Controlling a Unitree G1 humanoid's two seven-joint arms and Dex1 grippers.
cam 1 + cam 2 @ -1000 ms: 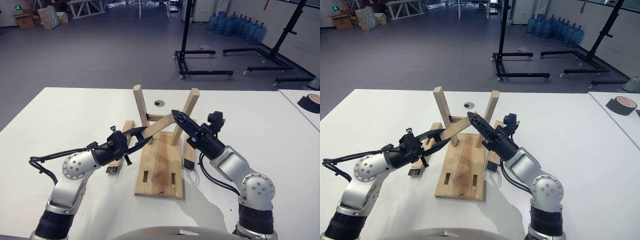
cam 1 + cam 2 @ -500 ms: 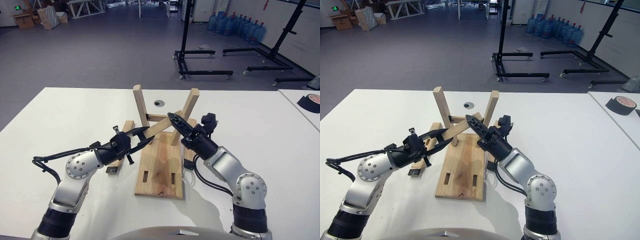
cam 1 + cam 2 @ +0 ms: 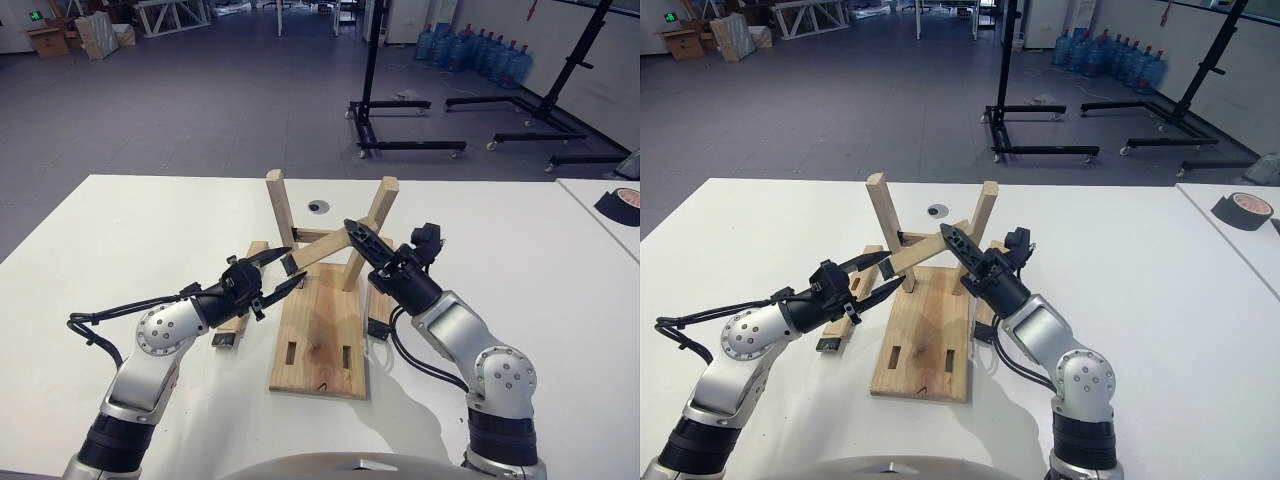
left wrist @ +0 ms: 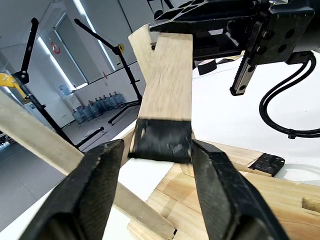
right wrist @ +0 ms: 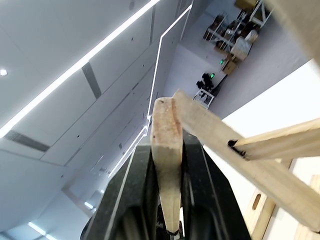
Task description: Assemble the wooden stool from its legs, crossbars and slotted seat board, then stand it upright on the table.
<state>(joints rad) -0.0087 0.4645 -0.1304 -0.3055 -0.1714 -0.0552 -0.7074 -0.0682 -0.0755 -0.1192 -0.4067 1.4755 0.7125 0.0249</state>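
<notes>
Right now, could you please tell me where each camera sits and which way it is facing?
Left eye view: on the head, facing forward and down over the table and seat board; both arms show.
Right eye view: beside it, same scene and arms.
Left wrist view: on the left wrist, facing along the open left gripper to the black-capped wooden bar; its fingers show.
Right wrist view: on the right wrist, facing upward along the right gripper clamping that bar.
Shared: both wrist views show the bar.
</notes>
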